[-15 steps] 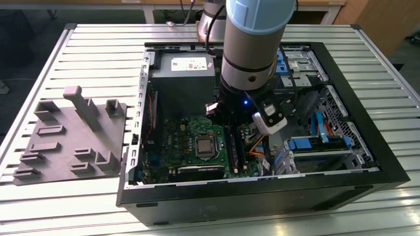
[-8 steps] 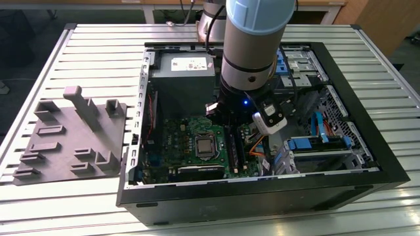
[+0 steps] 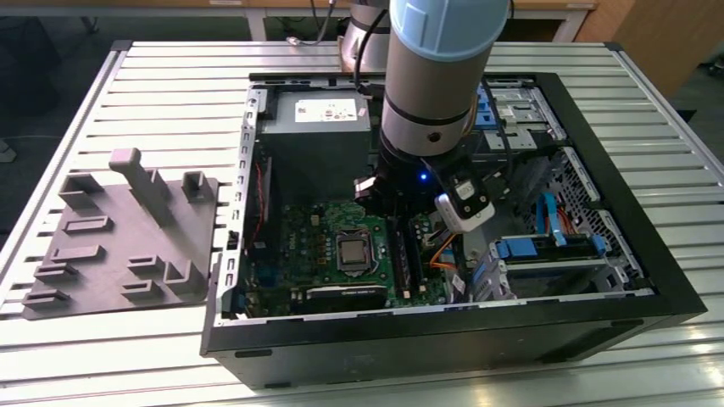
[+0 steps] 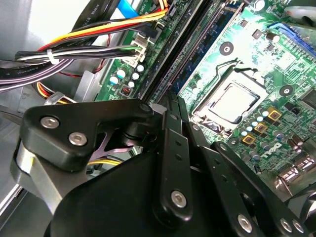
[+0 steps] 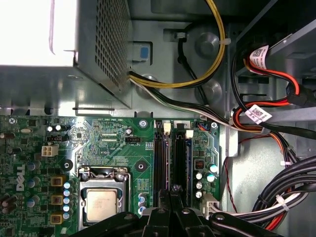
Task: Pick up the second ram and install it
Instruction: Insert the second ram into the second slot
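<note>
One stick, the second ram point(image 4: 198, 48) point(image 5: 181, 159), stands on edge in the bank of long black slot rails point(image 5: 160, 163) just beside the processor socket point(image 3: 354, 252) point(image 4: 232, 101) point(image 5: 101, 205), on the green motherboard point(image 3: 311, 233). It runs parallel to the socket's near side, and its dark chips show along its face in the second wrist view. The gripper point(image 3: 391, 216) point(image 4: 173, 101) point(image 5: 174, 188) hangs straight down over the middle of that slot bank, beside the socket. Its black fingers point(image 4: 174, 163) are drawn nearly together, and their tips meet about midway along the stick. Whether they pinch the board's top edge or merely sit against it cannot be made out, since the linkage covers the contact point in both wrist views. On the far side of the slots from the socket, bundled yellow, red and black cables point(image 4: 98, 39) point(image 5: 256, 118) run along the case wall. The grey power supply box point(image 3: 314, 110) point(image 5: 103, 54) sits beyond the socket towards the arm's base. Well apart from the socket, outside the open computer case point(image 3: 453, 339) on the exterior view's left, a grey moulded holder tray point(image 3: 119, 246) lies on the slatted table point(image 3: 169, 76).
</note>
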{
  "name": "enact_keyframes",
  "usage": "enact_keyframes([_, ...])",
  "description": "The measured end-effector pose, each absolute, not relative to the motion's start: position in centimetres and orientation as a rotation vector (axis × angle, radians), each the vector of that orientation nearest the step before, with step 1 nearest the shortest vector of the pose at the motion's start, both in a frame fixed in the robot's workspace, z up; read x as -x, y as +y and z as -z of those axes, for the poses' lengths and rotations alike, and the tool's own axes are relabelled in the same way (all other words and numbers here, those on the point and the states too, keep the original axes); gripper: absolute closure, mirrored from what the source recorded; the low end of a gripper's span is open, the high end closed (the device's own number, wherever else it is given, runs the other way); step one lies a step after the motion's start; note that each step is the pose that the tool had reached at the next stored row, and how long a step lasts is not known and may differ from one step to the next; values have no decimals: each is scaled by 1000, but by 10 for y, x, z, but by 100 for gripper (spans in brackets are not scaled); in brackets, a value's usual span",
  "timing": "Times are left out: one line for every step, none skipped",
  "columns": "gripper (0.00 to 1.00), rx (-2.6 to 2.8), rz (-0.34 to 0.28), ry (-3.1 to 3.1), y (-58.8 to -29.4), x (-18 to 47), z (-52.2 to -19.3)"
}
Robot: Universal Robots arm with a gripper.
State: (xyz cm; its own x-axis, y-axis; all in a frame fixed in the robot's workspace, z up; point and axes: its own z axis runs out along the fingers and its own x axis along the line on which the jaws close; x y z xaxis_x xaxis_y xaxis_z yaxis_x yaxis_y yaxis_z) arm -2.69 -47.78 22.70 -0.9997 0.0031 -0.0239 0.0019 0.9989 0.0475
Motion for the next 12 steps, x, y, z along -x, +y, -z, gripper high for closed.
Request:
enact_keyframes([88,-4,-74,3117,-478,27,-227])
enact_keyframes([88,-4,-74,3117,-478,27,-227])
enact_keyframes([88,-4,-74,3117,-478,27,-227])
enact_keyframes([88,-4,-74,3117,-478,27,-227])
enact_keyframes([88,-4,-74,3117,-478,27,-227])
enact_keyframes([88,-4,-74,3117,-478,27,-227])
enact_keyframes([88,-5,-74,3117,-478,27,-227])
enact_keyframes([88,-6,-74,3117,-478,27,-227])
enact_keyframes([88,-7,-74,3117,-478,27,-227])
enact_keyframes([88,-7,-74,3117,-478,27,-227])
enact_keyframes([88,-8,-74,3117,-478,28,-227])
enact_keyframes([88,-9,-74,3117,-478,28,-227])
